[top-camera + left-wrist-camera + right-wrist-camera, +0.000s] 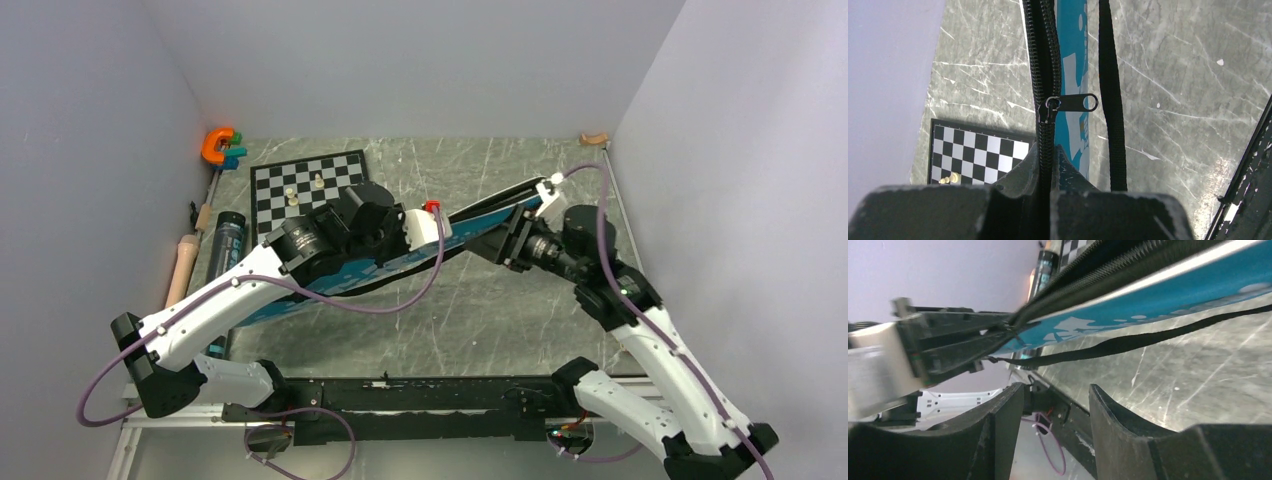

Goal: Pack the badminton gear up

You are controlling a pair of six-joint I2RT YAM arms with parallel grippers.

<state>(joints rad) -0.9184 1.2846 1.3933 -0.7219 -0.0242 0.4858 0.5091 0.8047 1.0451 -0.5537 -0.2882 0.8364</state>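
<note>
I see 1 bag (1198, 280), blue with white lettering, lifted off the table (500, 310) and stretched in a slanted line across the middle of my top view, between the 2 arms. My left gripper (1049, 160) is clamped tight on the bag's zipper edge, with the black teeth running straight into its fingers. 1 zipper pull (1073, 102) lies just past the fingertips, its tab pointing sideways over the blue fabric. 1 black strap (1110, 100) runs beside the zipper.

My right gripper (1055, 395) is at the bag's far right end. Its 2 fingers are spread apart with nothing between them, and the bag and strap pass above them without touching.

1 black tube (226, 245) lies along the left wall, and 1 beige handle (183, 265) lies just left of it. I cannot tell what that handle is attached to.

1 chessboard (330, 170) sits at the back left, partly hidden by my left arm, with 2 pale pieces (291, 196) on it. 1 orange clamp (216, 146) sits in the back left corner.
</note>
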